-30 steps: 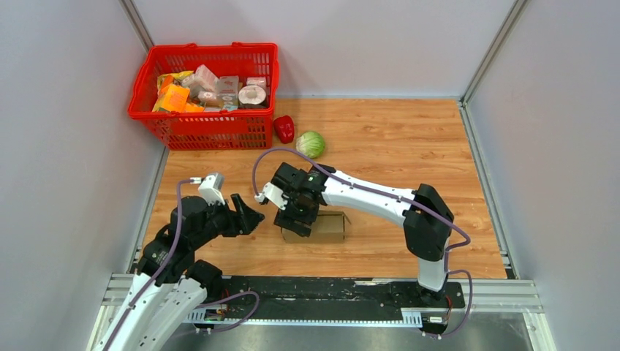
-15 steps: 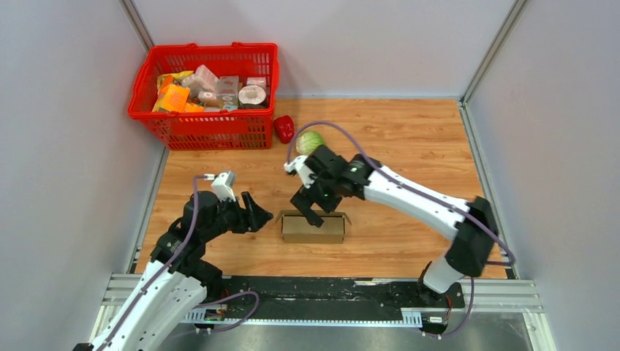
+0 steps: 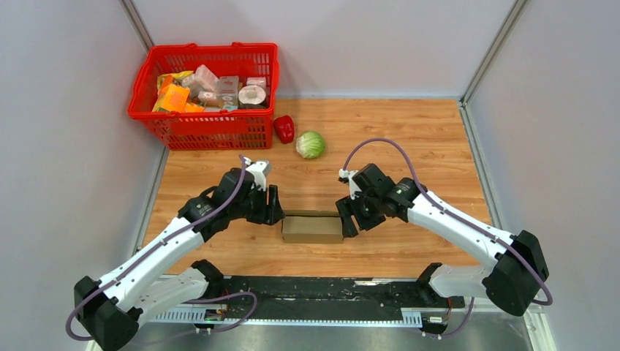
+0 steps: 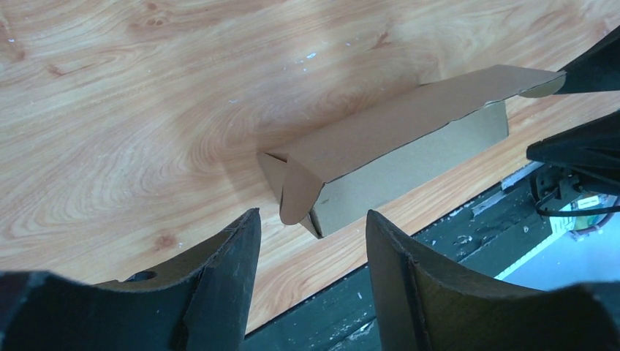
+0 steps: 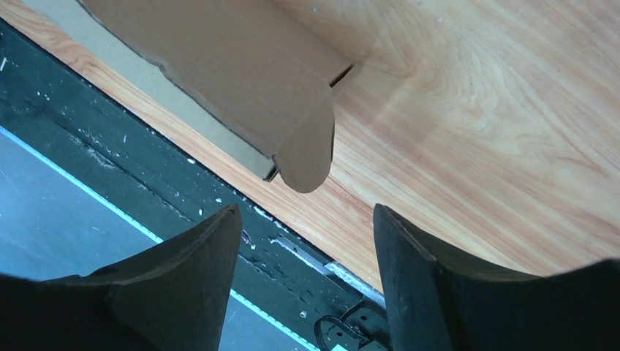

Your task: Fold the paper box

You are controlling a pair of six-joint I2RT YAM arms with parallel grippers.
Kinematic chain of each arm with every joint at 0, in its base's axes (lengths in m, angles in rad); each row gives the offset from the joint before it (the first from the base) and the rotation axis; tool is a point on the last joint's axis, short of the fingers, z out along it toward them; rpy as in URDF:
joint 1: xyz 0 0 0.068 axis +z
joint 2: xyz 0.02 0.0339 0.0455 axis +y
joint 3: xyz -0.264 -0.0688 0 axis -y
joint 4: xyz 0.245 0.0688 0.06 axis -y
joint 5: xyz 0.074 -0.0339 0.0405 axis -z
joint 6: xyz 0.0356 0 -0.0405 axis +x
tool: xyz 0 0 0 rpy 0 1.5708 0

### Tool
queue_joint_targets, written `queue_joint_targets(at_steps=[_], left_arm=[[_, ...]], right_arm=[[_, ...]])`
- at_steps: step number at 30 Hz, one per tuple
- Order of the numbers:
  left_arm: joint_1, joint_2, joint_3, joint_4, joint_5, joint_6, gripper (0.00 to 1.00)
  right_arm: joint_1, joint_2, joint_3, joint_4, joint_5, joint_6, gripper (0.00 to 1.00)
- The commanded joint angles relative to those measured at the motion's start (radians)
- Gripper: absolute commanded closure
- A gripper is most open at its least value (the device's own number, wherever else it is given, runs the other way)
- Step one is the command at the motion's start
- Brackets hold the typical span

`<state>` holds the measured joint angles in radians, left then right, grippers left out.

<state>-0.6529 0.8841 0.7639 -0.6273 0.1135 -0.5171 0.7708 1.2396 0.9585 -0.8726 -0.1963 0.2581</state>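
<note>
The paper box (image 3: 313,227) is plain brown cardboard, long and low, lying on the wooden table near the front edge. My left gripper (image 3: 276,207) is open and empty just off its left end. In the left wrist view the box (image 4: 395,157) lies ahead of my open fingers (image 4: 219,278), its rounded end flap loose. My right gripper (image 3: 346,217) is open and empty at the box's right end. In the right wrist view the box (image 5: 219,66) and its rounded end flap hang just ahead of the open fingers (image 5: 417,270).
A red mesh basket (image 3: 203,124) of printed packages stands at the back left. A red pepper (image 3: 284,129) and a green cabbage (image 3: 311,144) lie beside it. The black base rail (image 3: 322,289) runs along the table's front edge. Grey walls enclose the table.
My right gripper has left the top of the box and swung to its right end. My left gripper has moved right, up to the box's left end. The box's top now lies flatter.
</note>
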Motion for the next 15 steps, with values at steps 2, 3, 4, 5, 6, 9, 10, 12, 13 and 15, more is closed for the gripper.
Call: queue_joint_targets(at_steps=[2,3,4,5,6,9,10,12,13,15], left_arm=[[-0.002,0.032,0.037,-0.002,0.034,0.042,0.37],[-0.002,0.036,0.034,0.004,0.041,0.043,0.37],[-0.002,0.053,0.032,0.009,0.051,0.045,0.37],[-0.002,0.062,0.034,0.012,0.069,0.046,0.37],[-0.004,0.081,0.037,0.012,0.077,0.046,0.37],[-0.002,0.099,0.043,0.012,0.084,0.051,0.37],[-0.002,0.101,0.041,0.017,0.087,0.046,0.37],[-0.002,0.101,0.035,0.034,0.101,0.043,0.37],[-0.002,0.105,0.038,0.038,0.115,0.040,0.37],[-0.004,0.116,0.040,0.038,0.127,0.040,0.37]], right_arm=[[-0.030,-0.034,-0.007,0.138,-0.011,0.007,0.35],[-0.034,-0.029,-0.009,0.150,-0.017,0.004,0.36],[-0.039,-0.026,-0.007,0.156,-0.022,0.001,0.39],[-0.042,-0.013,-0.004,0.158,-0.025,-0.005,0.41],[-0.045,-0.009,-0.003,0.158,-0.026,-0.008,0.44],[-0.051,-0.002,-0.006,0.168,-0.040,-0.014,0.50],[-0.053,-0.002,-0.007,0.172,-0.046,-0.013,0.52],[-0.054,-0.006,-0.006,0.182,-0.051,-0.010,0.54],[-0.056,-0.008,-0.007,0.194,-0.061,-0.007,0.55],[-0.054,0.000,-0.006,0.201,-0.084,-0.002,0.58]])
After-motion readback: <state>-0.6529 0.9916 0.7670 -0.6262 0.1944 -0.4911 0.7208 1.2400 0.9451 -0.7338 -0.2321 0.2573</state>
